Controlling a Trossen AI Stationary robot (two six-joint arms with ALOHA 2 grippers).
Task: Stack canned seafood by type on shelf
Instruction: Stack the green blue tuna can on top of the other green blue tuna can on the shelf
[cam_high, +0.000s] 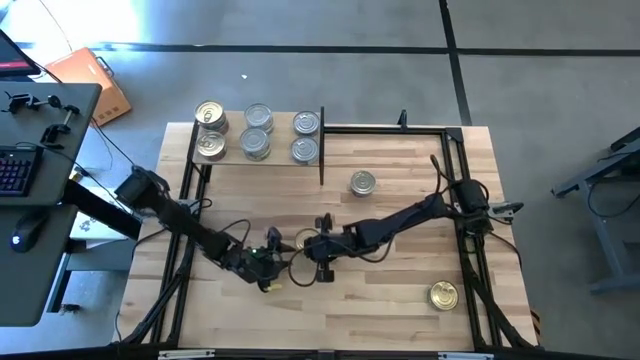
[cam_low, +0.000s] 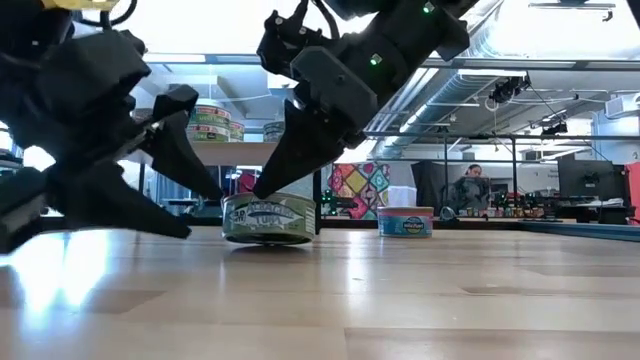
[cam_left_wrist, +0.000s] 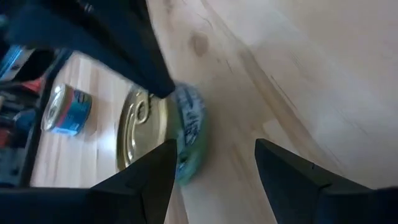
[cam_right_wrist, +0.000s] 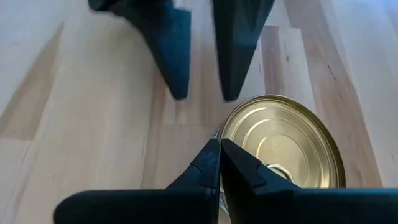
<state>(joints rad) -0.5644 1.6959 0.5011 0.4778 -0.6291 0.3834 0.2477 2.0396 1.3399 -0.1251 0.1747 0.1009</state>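
Note:
A green-labelled, gold-topped tin (cam_low: 270, 219) stands on the table top near its middle, between my two grippers. My right gripper (cam_low: 262, 190) is shut, with its tips at the tin's top edge. My left gripper (cam_low: 205, 212) is open just beside the tin, on the table's left side. One of its fingers (cam_left_wrist: 152, 177) is close to the tin's wall; whether it touches cannot be told. Several more tins (cam_high: 258, 130) stand in pairs on the shelf (cam_high: 280, 142) at the far left. A blue-labelled tin (cam_low: 405, 221) and another gold-topped tin (cam_high: 443, 295) sit loose on the table. My right gripper touches the rim of the tin's lid (cam_right_wrist: 231, 127) with its shut fingertips (cam_right_wrist: 211, 158), on the side facing my left gripper. The fingers slant down from the table's right side. The tin rests on the table on its base.
Black frame bars (cam_high: 455, 170) run along the table's right and far sides, and cables lie around both arms. Bare wood stretches along the near edge (cam_high: 350, 320). A desk with a keyboard (cam_high: 15, 170) stands beyond the table's left edge.

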